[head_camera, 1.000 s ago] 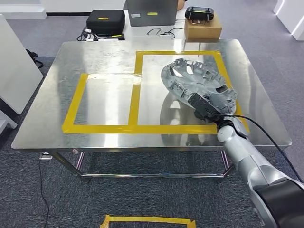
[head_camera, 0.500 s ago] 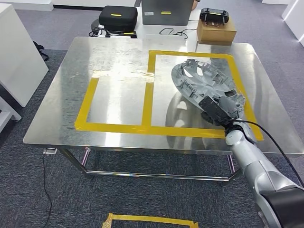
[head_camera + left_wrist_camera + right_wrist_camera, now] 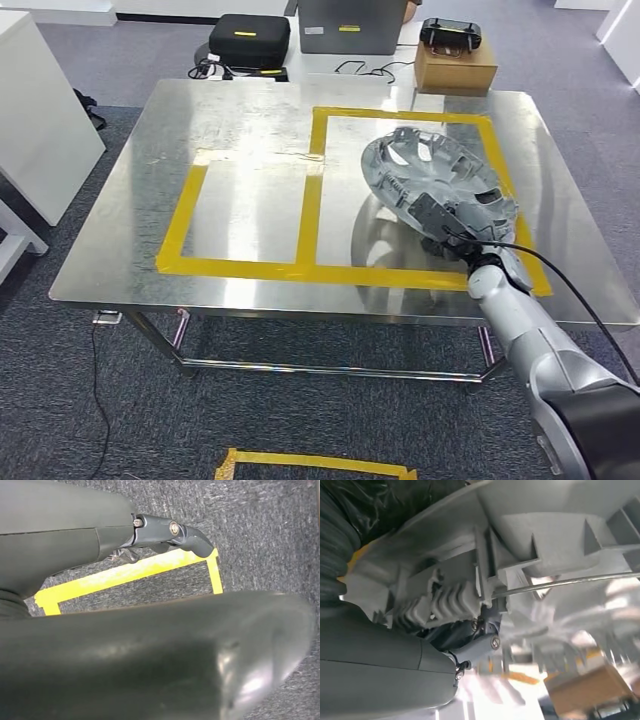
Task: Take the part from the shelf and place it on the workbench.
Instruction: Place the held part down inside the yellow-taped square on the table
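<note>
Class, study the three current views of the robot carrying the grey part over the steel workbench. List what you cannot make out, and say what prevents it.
- Right hand, head view: its fingers are hidden by the part.
- Whether the part touches the workbench: its underside is hidden.
- Left hand, left wrist view: mostly hidden by dark bodywork, its state unclear.
- Cardboard box, right wrist view: blurred.

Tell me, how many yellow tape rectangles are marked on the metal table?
2. A smaller rectangle lies on the left; a larger rectangle adjoins it on the right, under the held part, which hides some tape.
</note>
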Action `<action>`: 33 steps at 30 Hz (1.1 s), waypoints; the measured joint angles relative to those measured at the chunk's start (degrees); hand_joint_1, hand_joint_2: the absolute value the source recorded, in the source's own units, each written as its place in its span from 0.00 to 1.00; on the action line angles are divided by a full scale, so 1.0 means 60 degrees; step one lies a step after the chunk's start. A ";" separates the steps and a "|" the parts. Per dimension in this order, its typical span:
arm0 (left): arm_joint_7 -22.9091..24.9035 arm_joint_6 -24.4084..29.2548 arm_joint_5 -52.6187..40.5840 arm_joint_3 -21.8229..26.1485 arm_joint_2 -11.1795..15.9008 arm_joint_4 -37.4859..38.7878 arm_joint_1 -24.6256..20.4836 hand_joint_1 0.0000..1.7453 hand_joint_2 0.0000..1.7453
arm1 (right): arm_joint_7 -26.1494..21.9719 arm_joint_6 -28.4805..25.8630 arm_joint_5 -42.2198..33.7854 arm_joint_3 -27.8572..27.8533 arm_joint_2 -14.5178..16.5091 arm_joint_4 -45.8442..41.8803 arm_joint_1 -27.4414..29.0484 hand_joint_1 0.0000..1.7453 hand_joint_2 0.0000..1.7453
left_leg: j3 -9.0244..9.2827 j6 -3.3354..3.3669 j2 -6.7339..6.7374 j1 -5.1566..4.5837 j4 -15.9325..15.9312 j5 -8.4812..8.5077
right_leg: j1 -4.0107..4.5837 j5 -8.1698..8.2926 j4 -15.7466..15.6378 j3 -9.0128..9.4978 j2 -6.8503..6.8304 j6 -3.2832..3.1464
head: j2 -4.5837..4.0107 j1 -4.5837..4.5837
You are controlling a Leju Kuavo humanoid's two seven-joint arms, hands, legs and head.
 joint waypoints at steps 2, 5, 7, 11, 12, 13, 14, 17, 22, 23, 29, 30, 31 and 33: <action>0.0015 0.0001 -0.0016 0.0005 -0.0011 0.0000 0.0008 0.00 0.00 | -0.0120 0.0017 -0.0087 -0.0015 0.0031 0.0085 0.0089 0.00 1.00 | -0.0003 -0.0001 0.0000 0.0000 0.0000 0.0000 | 0.0000 0.0000 0.0001 -0.0001 -0.0001 -0.0001 | -0.0001 0.0001; -0.0003 0.0002 -0.0013 0.0024 -0.0022 0.0000 0.0027 0.00 0.00 | -0.0698 -0.0035 -0.0439 -0.0182 0.0088 0.0110 0.0292 0.00 1.00 | -0.0004 0.0000 -0.0001 -0.0001 0.0000 -0.0001 | -0.0001 -0.0002 0.0002 -0.0002 0.0001 -0.0004 | 0.0001 0.0001; -0.0038 0.0003 0.0005 0.0065 -0.0029 0.0000 0.0039 0.00 0.00 | -0.1214 -0.0059 -0.0785 -0.0398 0.0137 0.0019 0.0458 0.00 1.00 | -0.0004 0.0002 -0.0001 -0.0001 0.0000 -0.0004 | -0.0001 -0.0007 0.0002 -0.0001 0.0003 -0.0010 | 0.0000 0.0002; -0.0091 0.0017 0.0030 0.0177 -0.0045 0.0000 0.0073 0.00 0.00 | -0.1790 -0.0072 -0.1259 -0.0815 0.0204 -0.0284 0.0817 0.00 1.00 | -0.0003 -0.0002 -0.0001 -0.0001 0.0000 -0.0013 | 0.0000 -0.0016 0.0002 -0.0004 0.0006 -0.0013 | 0.0000 0.0003; -0.0100 0.0026 0.0031 0.0197 -0.0049 0.0000 0.0080 0.00 0.00 | -0.1955 -0.0072 -0.1426 -0.0917 0.0216 -0.0421 0.0940 0.00 1.00 | -0.0002 -0.0002 -0.0001 -0.0001 0.0000 -0.0014 | 0.0001 -0.0018 0.0002 -0.0004 0.0005 -0.0012 | -0.0001 0.0003; -0.0112 0.0039 0.0036 0.0215 -0.0057 0.0000 0.0091 0.00 0.00 | -0.2145 -0.0059 -0.1646 -0.1028 0.0225 -0.0607 0.1099 0.00 1.00 | -0.0002 -0.0002 -0.0002 0.0000 0.0000 -0.0014 | 0.0002 -0.0020 0.0002 -0.0003 0.0005 -0.0012 | -0.0001 0.0002; -0.0123 0.0051 0.0046 0.0238 -0.0067 0.0000 0.0108 0.00 0.00 | -0.2355 -0.0032 -0.1939 -0.1162 0.0244 -0.0892 0.1315 0.00 1.00 | 0.0000 -0.0002 -0.0003 0.0003 -0.0001 -0.0016 | 0.0005 -0.0023 0.0002 -0.0002 0.0004 -0.0013 | -0.0001 0.0003; -0.0147 0.0120 0.0071 0.0340 -0.0115 0.0000 0.0192 0.00 0.00 | -0.2885 0.0223 -0.3147 -0.1661 0.0360 -0.2216 0.2250 0.00 1.00 | 0.0011 -0.0019 -0.0009 0.0011 -0.0001 -0.0032 | 0.0016 -0.0037 0.0002 0.0006 0.0007 -0.0025 | -0.0001 0.0002; -0.0156 0.0168 0.0076 0.0554 -0.0221 0.0000 0.0337 0.00 0.00 | -0.3172 0.0876 -0.4924 -0.2250 0.0575 -0.4873 0.4075 0.00 1.00 | 0.0023 -0.0046 -0.0009 0.0017 -0.0001 -0.0058 | 0.0026 -0.0060 0.0002 0.0012 0.0009 -0.0036 | -0.0001 0.0002; -0.0157 0.0168 0.0076 0.0597 -0.0241 0.0000 0.0358 0.00 0.00 | -0.3169 0.0934 -0.5091 -0.2316 0.0601 -0.5323 0.4369 0.00 1.00 | 0.0024 -0.0049 -0.0009 0.0018 -0.0001 -0.0060 | 0.0027 -0.0065 0.0002 0.0011 0.0009 -0.0039 | -0.0001 0.0001; -0.0159 0.0168 0.0073 0.0728 -0.0314 0.0000 0.0434 0.00 0.00 | -0.3142 0.1055 -0.5498 -0.2590 0.0641 -0.6972 0.5525 0.00 1.00 | 0.0023 -0.0054 -0.0009 0.0020 -0.0004 -0.0064 | 0.0028 -0.0073 0.0006 0.0008 0.0014 -0.0044 | -0.0001 0.0002; -0.0159 0.0168 0.0073 0.0733 -0.0319 0.0000 0.0434 0.00 0.00 | -0.3142 0.1063 -0.5512 -0.2613 0.0641 -0.7122 0.5622 0.00 1.00 | 0.0023 -0.0055 -0.0009 0.0020 -0.0004 -0.0064 | 0.0028 -0.0073 0.0006 0.0007 0.0014 -0.0044 | -0.0001 0.0002; -0.0159 0.0168 0.0072 0.0739 -0.0322 0.0000 0.0434 0.00 0.00 | -0.3142 0.1072 -0.5520 -0.2627 0.0641 -0.7249 0.5699 0.00 1.00 | 0.0023 -0.0055 -0.0008 0.0020 -0.0004 -0.0064 | 0.0028 -0.0073 0.0006 0.0006 0.0014 -0.0044 | -0.0001 0.0002; -0.0159 0.0168 0.0068 0.0758 -0.0327 0.0000 0.0433 0.00 0.00 | -0.3143 0.1083 -0.5526 -0.2653 0.0643 -0.7431 0.5795 0.00 1.00 | 0.0023 -0.0055 -0.0008 0.0020 -0.0004 -0.0064 | 0.0028 -0.0073 0.0007 0.0005 0.0013 -0.0044 | -0.0002 0.0002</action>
